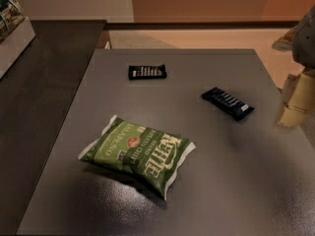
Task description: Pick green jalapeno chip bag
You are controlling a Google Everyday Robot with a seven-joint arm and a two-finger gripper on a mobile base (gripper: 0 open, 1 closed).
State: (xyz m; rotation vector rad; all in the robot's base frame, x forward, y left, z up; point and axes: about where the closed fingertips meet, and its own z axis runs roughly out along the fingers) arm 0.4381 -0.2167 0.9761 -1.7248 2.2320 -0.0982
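Observation:
The green jalapeno chip bag [138, 153] lies flat on the grey table [221, 181], left of centre and toward the front. It is puffy, with white crimped ends, white "KETTLE" and "JALAPENO" lettering and a small red round logo. My gripper [295, 102] shows as a blurred pale shape at the right edge of the view. It hangs above the table's right side, well apart from the bag and holding nothing I can see.
Two small black snack bars lie on the table: one at the back centre [147, 72], one at the right [228, 103], close to the gripper. A darker counter [39, 92] adjoins on the left, with a white box [14, 36] at its far end.

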